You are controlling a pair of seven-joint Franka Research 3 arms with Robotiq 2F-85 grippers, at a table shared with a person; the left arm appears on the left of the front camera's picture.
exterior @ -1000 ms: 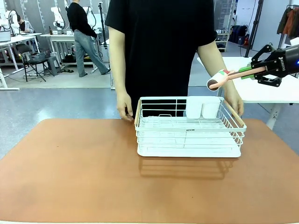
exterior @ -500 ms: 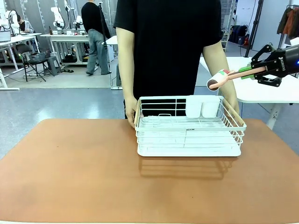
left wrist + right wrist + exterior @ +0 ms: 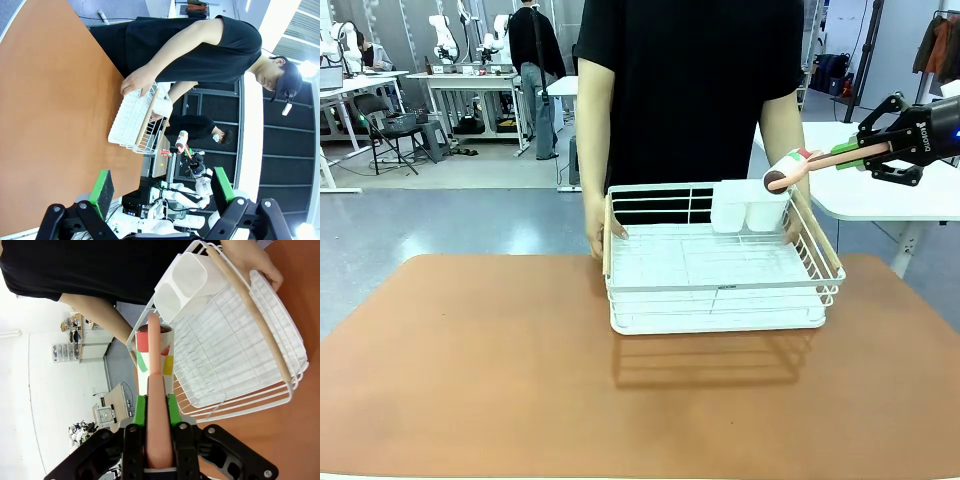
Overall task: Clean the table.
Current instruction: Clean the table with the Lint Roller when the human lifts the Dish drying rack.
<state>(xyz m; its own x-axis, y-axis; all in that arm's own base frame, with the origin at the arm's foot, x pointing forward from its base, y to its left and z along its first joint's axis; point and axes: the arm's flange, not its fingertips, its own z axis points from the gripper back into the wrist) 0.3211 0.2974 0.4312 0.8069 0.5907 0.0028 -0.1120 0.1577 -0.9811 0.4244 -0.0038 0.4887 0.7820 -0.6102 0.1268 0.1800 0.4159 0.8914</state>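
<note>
Reddish-brown and smooth, the tabletop (image 3: pixel 470 370) lay wide in the front view, with round corners at the far side. Its long way ran across the picture, from one arm's side to the other. A white wire rack (image 3: pixel 720 295) was over its far middle part, and a dark shadow lay on the tabletop just in front of the rack. It could not be told if the rack touched the top. A person stood at the far side with a hand (image 3: pixel 598 232) on each end of the rack. Two white cups (image 3: pixel 750 205) were in the rack's far right corner.

The right tool (image 3: pixel 852 155) hung up past the far right corner of the tabletop, well above it. Its fingers were clamped on the pink handle of a lint roller (image 3: pixel 800 167). The roller pointed to the left and a bit down, with its round head near the cups. In the right wrist view the right tool (image 3: pixel 156 407) gripped the handle between green pads. There the roller (image 3: pixel 155 365) pointed away at the rack (image 3: pixel 225 355), with the tabletop (image 3: pixel 295 440) to the right of it.

In the left wrist view the left tool (image 3: pixel 162 185) had its fingers wide apart with nothing between them. The tabletop (image 3: pixel 45 100) stretched away ahead of it. The rack (image 3: pixel 131 125) and the person's hands (image 3: pixel 137 82) were far off.
</note>
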